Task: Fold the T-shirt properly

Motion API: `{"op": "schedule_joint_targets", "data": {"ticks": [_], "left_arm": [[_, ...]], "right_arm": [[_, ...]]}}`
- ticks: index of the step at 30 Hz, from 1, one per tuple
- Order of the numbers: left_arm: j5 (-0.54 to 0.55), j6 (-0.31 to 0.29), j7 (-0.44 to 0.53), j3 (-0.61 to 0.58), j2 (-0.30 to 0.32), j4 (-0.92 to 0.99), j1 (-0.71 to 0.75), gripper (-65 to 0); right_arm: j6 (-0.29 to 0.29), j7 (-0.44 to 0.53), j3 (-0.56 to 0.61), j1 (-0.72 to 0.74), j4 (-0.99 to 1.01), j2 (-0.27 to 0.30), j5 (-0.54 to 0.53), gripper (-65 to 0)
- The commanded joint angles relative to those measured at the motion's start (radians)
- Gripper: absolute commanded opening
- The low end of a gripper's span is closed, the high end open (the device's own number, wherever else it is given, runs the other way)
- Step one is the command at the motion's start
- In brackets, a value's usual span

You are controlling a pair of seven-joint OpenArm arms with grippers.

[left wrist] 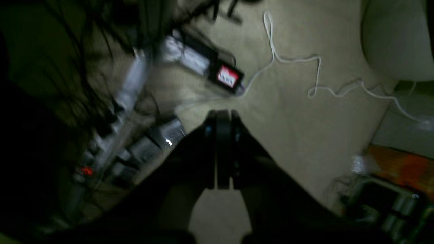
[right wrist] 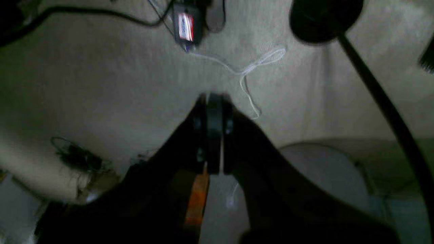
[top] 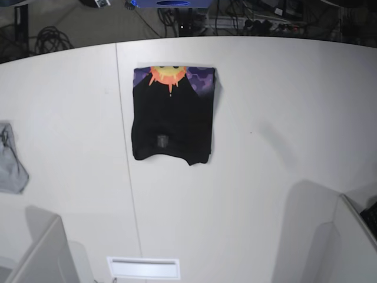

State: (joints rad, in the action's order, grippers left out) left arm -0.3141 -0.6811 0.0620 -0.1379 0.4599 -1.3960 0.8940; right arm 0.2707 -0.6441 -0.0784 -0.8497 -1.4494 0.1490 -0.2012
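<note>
Your T-shirt (top: 172, 115) lies folded into a compact rectangle at the far middle of the white table (top: 265, 118), sun print showing along its far edge, well apart from the small grey cloth (top: 10, 159) at the left. Both arms are off it: the left gripper (left wrist: 222, 115) and right gripper (right wrist: 213, 98) have their jaws pressed together, empty. The shirt looks soft, light and limp; pinch it at corners or hems through all layers.

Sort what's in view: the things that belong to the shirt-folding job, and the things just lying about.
Job:
- T-shirt, folded on the table

Lying about:
- small grey cloth at the table's edge
- white cord on the floor
</note>
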Motion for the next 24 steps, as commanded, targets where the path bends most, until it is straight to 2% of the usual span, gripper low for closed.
{"op": "schedule_joint_targets", "data": {"ticks": [1,10,13,16,18,20,22,24], "left_arm": [[0.008,-0.007,0.017,0.001,-0.006,0.037,-0.009,-65.0],[-0.001,-0.007,0.023,-0.002,-0.094,0.449,-0.241,-65.0],[-0.003,-0.005,0.023,-0.002,-0.114,0.591,-0.332,-65.0],[-0.003,0.007,0.025,-0.002,-0.140,0.786,-0.456,-65.0],[-0.003,0.059,0.065,-0.004,-0.154,0.933,-0.537,-65.0],[-0.003,0.120,0.157,-0.036,-0.163,1.099,-0.614,-65.0],[-0.003,0.182,0.238,-0.099,-0.166,1.231,-0.672,-65.0],[0.003,0.252,0.301,-0.151,-0.175,1.348,-0.718,-65.0]], "right_arm": [[0.005,0.010,0.018,0.000,0.032,0.004,0.001,-65.0],[0.002,0.221,0.144,0.200,0.510,0.013,0.001,-65.0],[0.002,0.338,0.190,0.263,0.674,0.011,0.001,-65.0],[0.002,0.504,0.228,0.369,0.916,0.010,0.001,-65.0],[0.002,0.633,0.249,0.445,1.091,0.008,0.001,-65.0],[0.002,0.754,0.268,0.510,1.238,0.008,0.001,-65.0],[0.002,0.815,0.271,0.547,1.314,0.010,0.001,-65.0],[0.002,0.834,0.271,0.559,1.324,0.014,0.001,-65.0]]}}
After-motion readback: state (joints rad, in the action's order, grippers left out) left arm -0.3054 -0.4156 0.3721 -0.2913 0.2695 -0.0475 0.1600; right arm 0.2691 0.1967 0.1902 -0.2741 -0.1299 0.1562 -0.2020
